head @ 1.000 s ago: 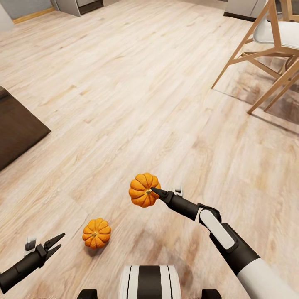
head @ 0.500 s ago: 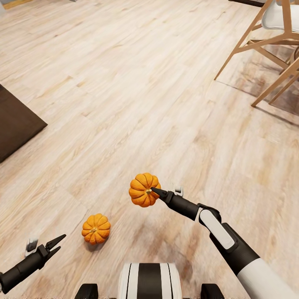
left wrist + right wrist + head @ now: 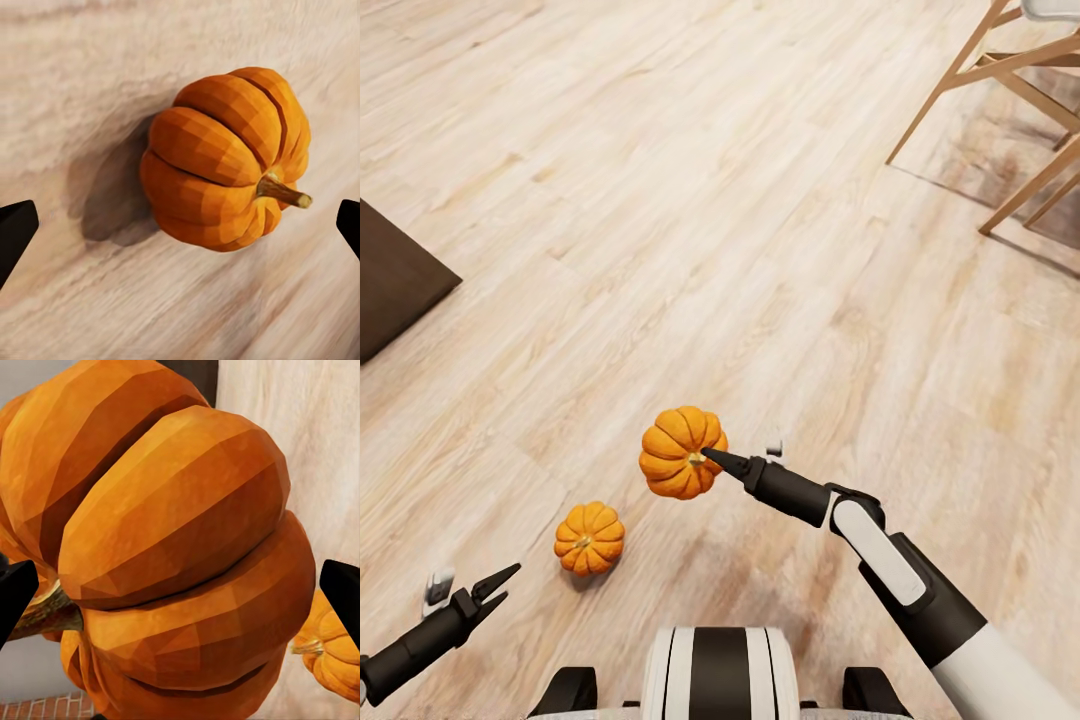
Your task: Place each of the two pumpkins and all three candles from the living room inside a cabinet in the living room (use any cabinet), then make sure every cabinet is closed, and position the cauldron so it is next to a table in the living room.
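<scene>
Pumpkin (image 3: 589, 537) on floor (image 3: 710, 220), at one o'clock from spread left gripper (image 3: 498, 585), the nearer arm. Right gripper (image 3: 712, 459) pinches second pumpkin (image 3: 678, 450).

Held pumpkin (image 3: 680, 452): ribbed orange, short brown stem, pinched in my right gripper (image 3: 708, 458), lifted off plank floor (image 3: 690, 200), stem turned sideways toward my arm. Second pumpkin (image 3: 589, 537): smaller-looking, same ribbed orange, sitting on floor, near my left gripper (image 3: 498, 585), untouched.
</scene>
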Robot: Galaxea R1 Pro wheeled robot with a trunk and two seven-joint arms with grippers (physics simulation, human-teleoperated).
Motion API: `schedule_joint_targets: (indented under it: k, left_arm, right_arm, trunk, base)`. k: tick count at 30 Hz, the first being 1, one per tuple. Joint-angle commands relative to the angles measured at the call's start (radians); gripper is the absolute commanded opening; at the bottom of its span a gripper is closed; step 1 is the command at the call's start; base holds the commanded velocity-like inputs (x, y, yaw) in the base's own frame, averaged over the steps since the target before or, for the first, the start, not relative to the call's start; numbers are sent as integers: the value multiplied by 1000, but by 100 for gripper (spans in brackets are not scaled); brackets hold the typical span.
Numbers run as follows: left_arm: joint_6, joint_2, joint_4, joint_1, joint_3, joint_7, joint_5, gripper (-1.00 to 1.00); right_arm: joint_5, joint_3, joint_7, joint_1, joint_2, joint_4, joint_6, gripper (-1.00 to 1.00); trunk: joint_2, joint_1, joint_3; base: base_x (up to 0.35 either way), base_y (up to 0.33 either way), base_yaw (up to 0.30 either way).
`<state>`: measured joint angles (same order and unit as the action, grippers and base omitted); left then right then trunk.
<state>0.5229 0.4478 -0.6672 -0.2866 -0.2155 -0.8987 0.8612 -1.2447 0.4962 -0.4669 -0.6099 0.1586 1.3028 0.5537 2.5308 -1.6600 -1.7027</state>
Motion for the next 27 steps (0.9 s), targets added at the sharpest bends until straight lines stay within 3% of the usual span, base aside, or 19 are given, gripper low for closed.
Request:
schedule_joint_targets:
  k: [1,12,27]
  left_arm:
    - [8,0,0,0,0,-3,6,100]
    - [8,0,-2,0,1,-6,5,100]
    - [8,0,-2,0,1,-6,5,100]
  right_arm:
    - [-7,3,0,-1,1,5,4,-100]
    - [-6,24,1,-1,0,11,2,-100]
    - [-5,25,2,-1,1,5,-3,-100]
  trunk:
    - [0,0,-4]
    - [3,-5,-47]
    - [3,-6,-51]
  base:
    - [0,0,0]
    - [0,0,0]
    - [0,0,0]
